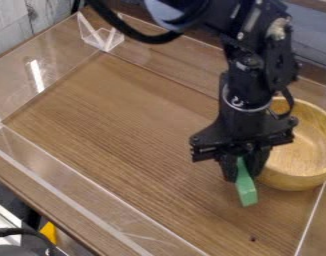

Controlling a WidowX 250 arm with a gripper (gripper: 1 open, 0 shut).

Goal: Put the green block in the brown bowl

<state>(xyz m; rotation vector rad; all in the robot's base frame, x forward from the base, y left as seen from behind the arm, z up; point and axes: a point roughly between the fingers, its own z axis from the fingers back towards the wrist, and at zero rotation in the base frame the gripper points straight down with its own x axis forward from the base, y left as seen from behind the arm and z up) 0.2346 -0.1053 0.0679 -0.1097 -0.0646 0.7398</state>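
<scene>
— Where is the green block (246, 184) to be found?

— It is held upright, or nearly so, between the fingertips of the gripper (241, 165), which are clamped on its upper end. The lower part is left hanging below them, at the near left side of the brown bowl (301, 150).

— Is the bowl reached?

— Not yet. In the picture the block is seen against the table (119, 140), just left of the bowl, and a small gap is shown between the two.

— What could be spoiled from here?

— If the grip were released at this spot, the block would probably be dropped on the wood outside the bowl, since its lower end is not placed over the hollow.

— And if a move to the right were made too low?

— The rim could be struck by the hanging end. The block might then be twisted in the fingers or knocked loose, as only its top is gripped, or the bowl might be pushed along. A lift before the crossing seems to be called for.
</scene>
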